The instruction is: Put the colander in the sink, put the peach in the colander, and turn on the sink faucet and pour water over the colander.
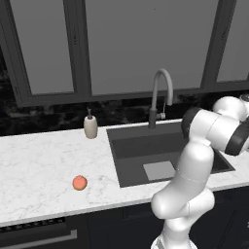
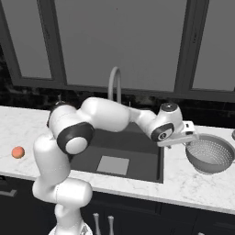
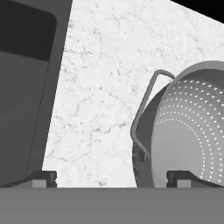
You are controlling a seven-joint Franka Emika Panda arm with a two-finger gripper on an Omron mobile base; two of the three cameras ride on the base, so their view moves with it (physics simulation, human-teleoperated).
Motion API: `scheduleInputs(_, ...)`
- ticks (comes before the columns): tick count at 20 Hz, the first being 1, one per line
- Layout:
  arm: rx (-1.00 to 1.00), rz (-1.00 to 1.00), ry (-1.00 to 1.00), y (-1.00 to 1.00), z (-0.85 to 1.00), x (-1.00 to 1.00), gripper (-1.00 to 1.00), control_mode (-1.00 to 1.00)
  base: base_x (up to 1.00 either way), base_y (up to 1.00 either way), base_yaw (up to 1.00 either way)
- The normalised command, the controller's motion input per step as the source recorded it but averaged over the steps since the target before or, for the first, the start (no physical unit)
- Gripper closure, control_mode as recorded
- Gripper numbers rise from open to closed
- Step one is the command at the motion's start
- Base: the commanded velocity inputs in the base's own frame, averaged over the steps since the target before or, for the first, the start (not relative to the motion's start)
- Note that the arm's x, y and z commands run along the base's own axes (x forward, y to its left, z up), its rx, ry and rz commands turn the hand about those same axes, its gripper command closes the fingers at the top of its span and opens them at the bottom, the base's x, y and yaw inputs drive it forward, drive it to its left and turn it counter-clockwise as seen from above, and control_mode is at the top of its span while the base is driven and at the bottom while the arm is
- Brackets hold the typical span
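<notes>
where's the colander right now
The colander sits on the marble counter right of the sink in the right base view, just beyond the open gripper, not yet in the basin.

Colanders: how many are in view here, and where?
1. The colander stands on the marble counter to the right of the sink, outside the basin. In the hand view its wire handle faces the sink. None seems hidden.

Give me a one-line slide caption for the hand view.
Open pincer poised over the colander handle on the marble counter, sink alongside.
</notes>
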Motion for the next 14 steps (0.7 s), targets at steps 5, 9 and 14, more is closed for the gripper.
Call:
scheduleInputs(5,0.00,0.00,0.00,-0.42,-0.02,0.00,-1.00,-1.00,0.00,0.00,0.00)
scheduleInputs(9,0.00,0.00,0.00,-0.41,-0.01,0.00,-1.00,-1.00,0.00,0.00,0.00)
scheduleInputs(14,0.00,0.00,0.00,-0.05,-0.10,0.00,-1.00,-1.00,0.00,0.00,0.00)
